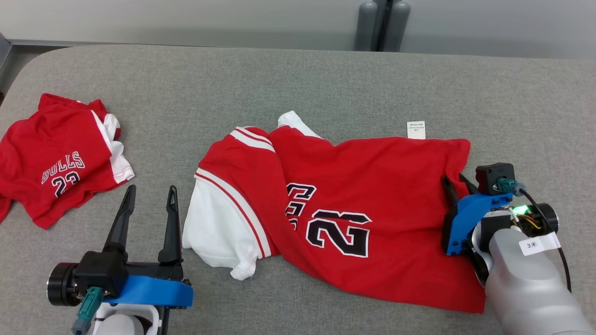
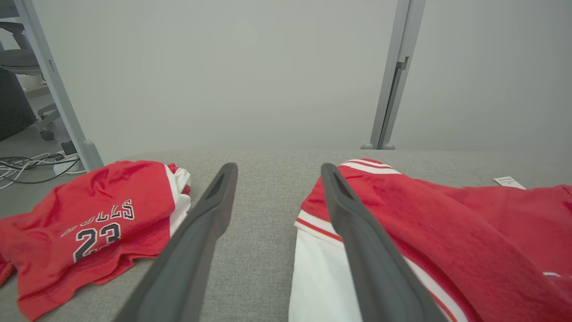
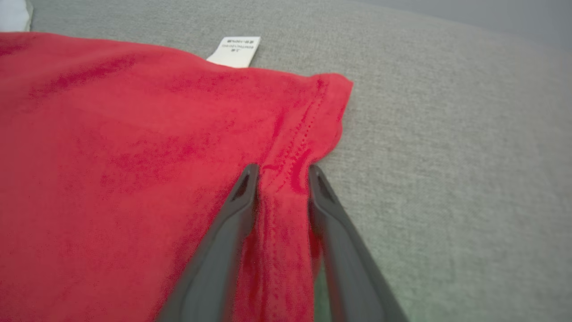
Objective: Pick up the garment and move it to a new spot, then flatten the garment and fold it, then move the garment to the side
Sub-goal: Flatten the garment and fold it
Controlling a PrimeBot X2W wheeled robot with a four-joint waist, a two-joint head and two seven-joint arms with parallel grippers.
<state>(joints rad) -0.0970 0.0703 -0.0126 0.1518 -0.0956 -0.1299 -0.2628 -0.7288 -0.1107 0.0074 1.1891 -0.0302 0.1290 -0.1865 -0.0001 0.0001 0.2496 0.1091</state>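
Observation:
The garment is a red jersey with white sleeves and a black "23", lying crumpled across the middle of the grey table. My right gripper is at its right edge. In the right wrist view its jaws stand a little apart, straddling a raised ridge of the red hem near the corner. My left gripper hovers open and empty at the lower left, just left of the white sleeve. In the left wrist view its fingers frame bare table, with the garment to the right.
A second red "BULLS 23" jersey lies bunched at the table's left edge, also seen in the left wrist view. A white care label sticks out at the garment's far edge. Grey posts stand behind the table.

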